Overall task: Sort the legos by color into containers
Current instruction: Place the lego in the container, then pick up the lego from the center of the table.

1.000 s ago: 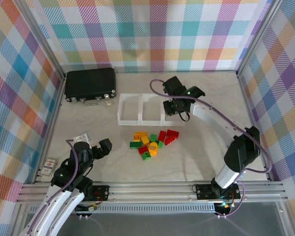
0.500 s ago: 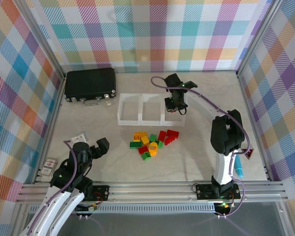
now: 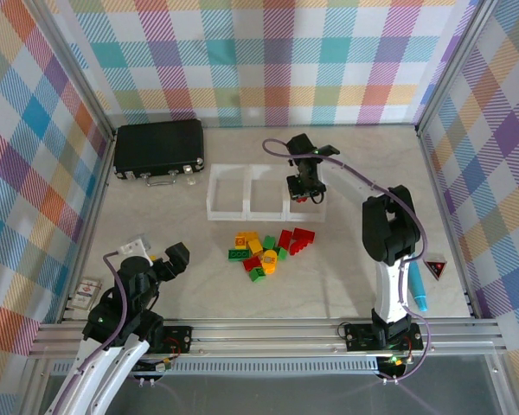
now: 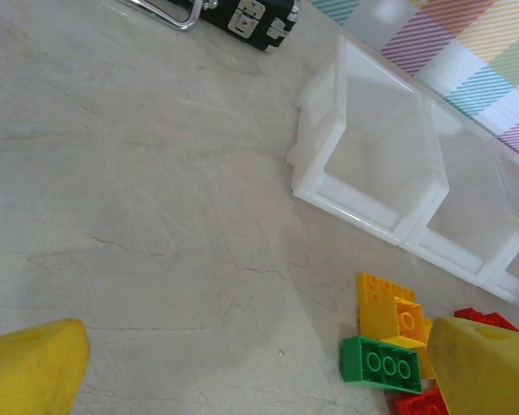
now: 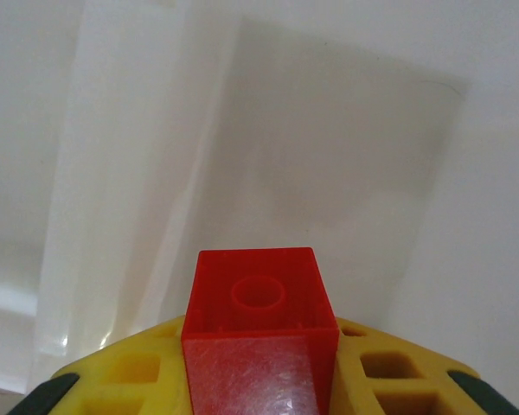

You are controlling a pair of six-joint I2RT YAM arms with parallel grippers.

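Note:
The legos [image 3: 264, 251] lie in a loose red, green and yellow pile on the table in front of the containers [image 3: 209, 203], three joined white trays. My right gripper [image 3: 305, 192] points down into the rightmost tray and is shut on a red lego [image 5: 259, 337], which hangs just above the pale tray floor [image 5: 329, 156]. My left gripper [image 3: 158, 253] stands open near the table's front left, well left of the pile, with bare table between its yellow fingertips [image 4: 30, 372]. From there a green brick [image 4: 381, 365] and a yellow brick [image 4: 385, 303] show ahead to the right, with the left tray [image 4: 311, 164] beyond.
A large black case [image 3: 158, 150] lies at the back left beside the trays. A small card [image 3: 88, 292] sits at the front left edge. A blue pen [image 3: 418, 290] and a triangular tag [image 3: 435, 268] lie at the right. Plaid walls enclose the table.
The right arm has folded more upright, and its gripper has shifted slightly left and down over the rightmost tray with the red lego. The left gripper has barely moved.

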